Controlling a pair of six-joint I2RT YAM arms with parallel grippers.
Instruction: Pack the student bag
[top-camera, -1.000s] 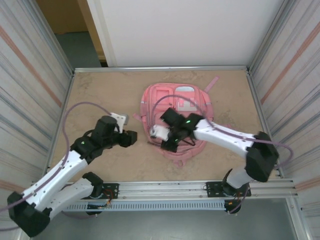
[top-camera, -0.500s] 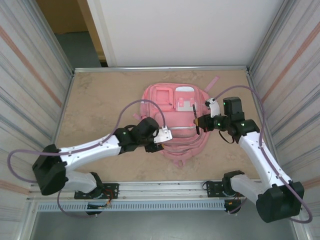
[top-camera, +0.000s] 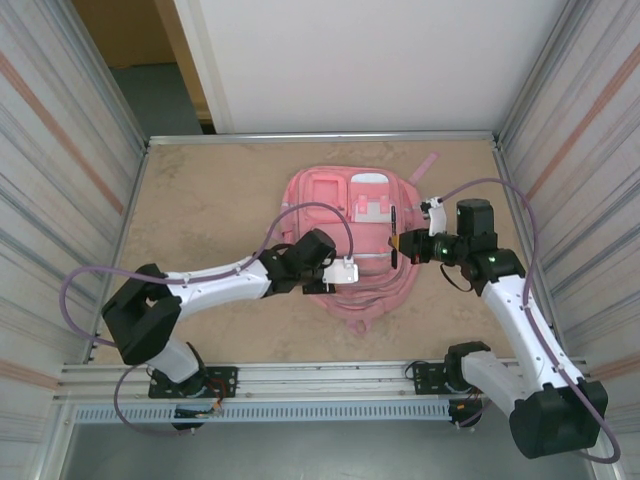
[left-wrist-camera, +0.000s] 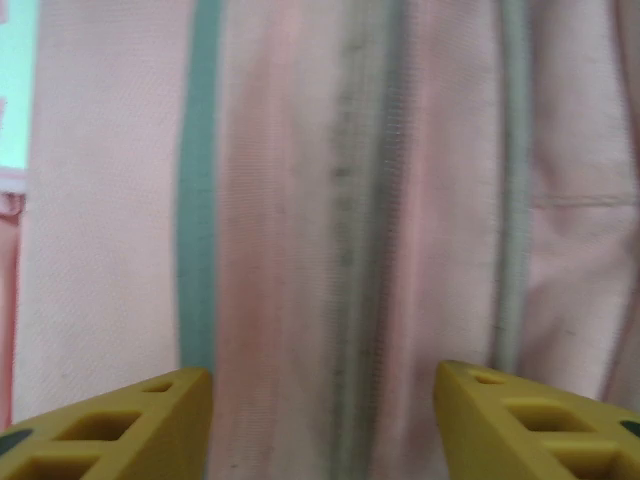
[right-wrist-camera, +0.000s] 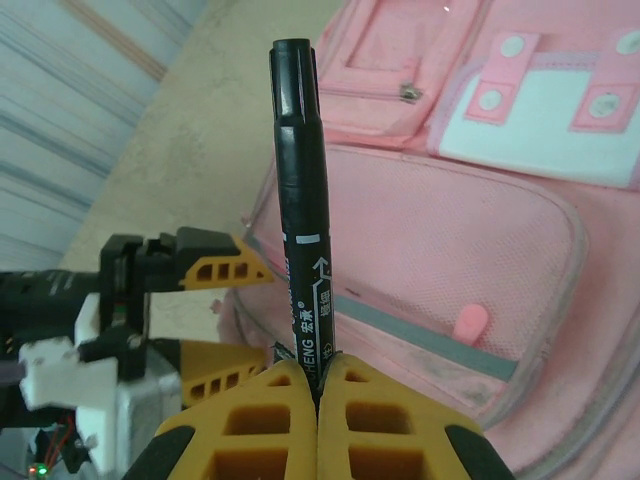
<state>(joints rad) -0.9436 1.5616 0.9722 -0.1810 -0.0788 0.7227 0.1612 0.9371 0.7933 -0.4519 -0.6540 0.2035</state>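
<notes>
Marker pinched in right gripper for packing | left gripper spread over student bag zip, likely to open it

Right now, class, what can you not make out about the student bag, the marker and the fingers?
Left wrist: the student bag is too close and blurred; zip open or shut cannot be told.
Right wrist: the lower end of the black marker is hidden between the right fingers.
Top external: the left fingers are largely covered by their own wrist.
</notes>
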